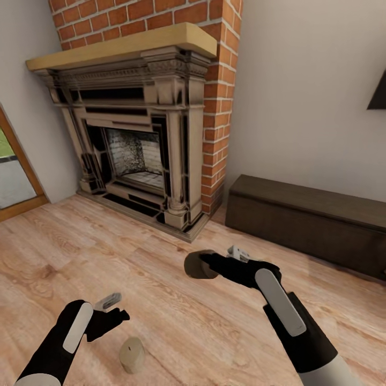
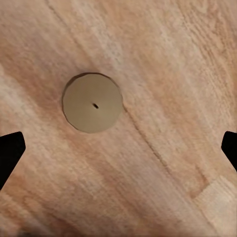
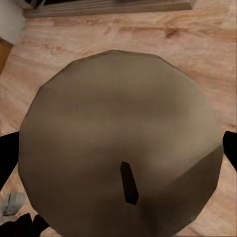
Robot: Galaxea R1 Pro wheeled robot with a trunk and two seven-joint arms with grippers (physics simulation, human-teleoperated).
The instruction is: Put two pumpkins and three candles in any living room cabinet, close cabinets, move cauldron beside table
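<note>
Right gripper (image 1: 199,264) jaws pinched a candle (image 1: 196,265), held above the floor (image 1: 161,300), its wicked flat top facing back along the arm, long axis roughly horizontal. Left gripper (image 1: 115,316) jaws were spread, empty. Fireplace (image 1: 140,145) stood ahead; the cabinet (image 1: 305,220) sat right of it against the wall, closed. A second candle (image 1: 132,354) stood upright on the floor near the left gripper, wick up.

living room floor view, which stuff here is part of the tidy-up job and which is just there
Part of the job:
- candle in the right gripper, held in its jaws
- candle on the floor, upright, below the open left gripper
- cabinet, shut, against the wall

Just there:
- fireplace
- brick chimney
- glass door
</note>
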